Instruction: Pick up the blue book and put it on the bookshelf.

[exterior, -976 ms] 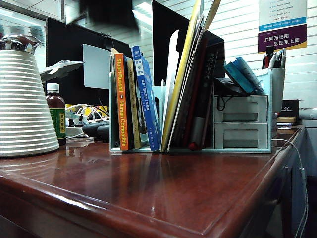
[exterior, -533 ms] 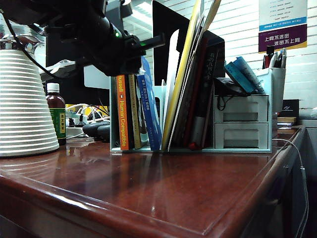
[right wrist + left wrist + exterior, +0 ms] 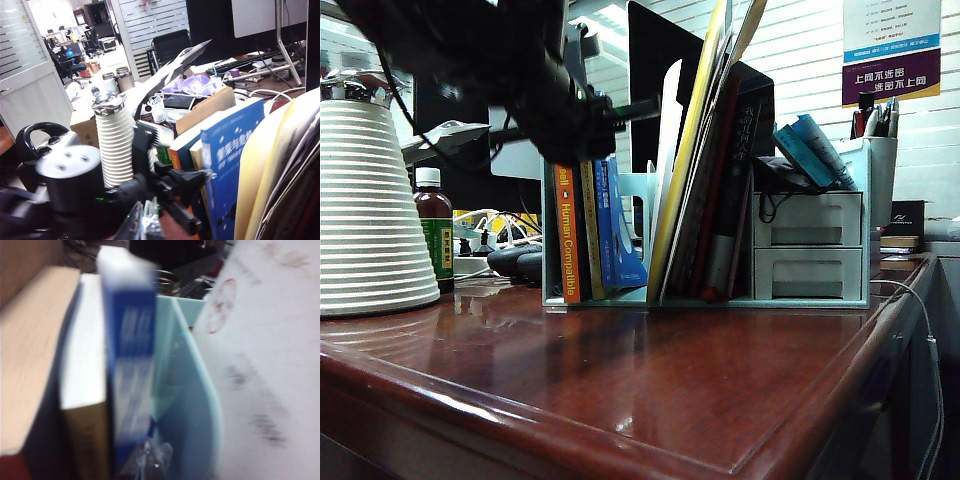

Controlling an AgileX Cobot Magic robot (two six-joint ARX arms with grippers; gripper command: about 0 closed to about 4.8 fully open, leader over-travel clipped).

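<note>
The blue book (image 3: 618, 228) stands in the pale mint bookshelf (image 3: 658, 182), right of the orange-spined book (image 3: 565, 235). My left arm reaches in from the upper left, and the left gripper (image 3: 642, 104) is shut and empty, level with the book tops. In the blurred left wrist view, the left gripper (image 3: 154, 459) sits low between the blue book (image 3: 131, 365) and a mint divider of the bookshelf (image 3: 187, 390); whether they touch is unclear. The right gripper (image 3: 149, 225) is shut and empty, hanging in front of the left arm with the blue book (image 3: 227, 165) beyond. It is out of the exterior view.
A white ribbed cone-shaped vessel (image 3: 365, 210) and a brown bottle (image 3: 433, 230) stand at the left. Yellow and dark folders (image 3: 705, 150) fill the rack's right slots. A matching two-drawer unit (image 3: 810, 245) with a pen cup (image 3: 878, 160) adjoins it. Monitors stand behind.
The left arm came in from the upper left and lowered to the book tops. The blue book went from leaning to standing more upright against its neighbours.
</note>
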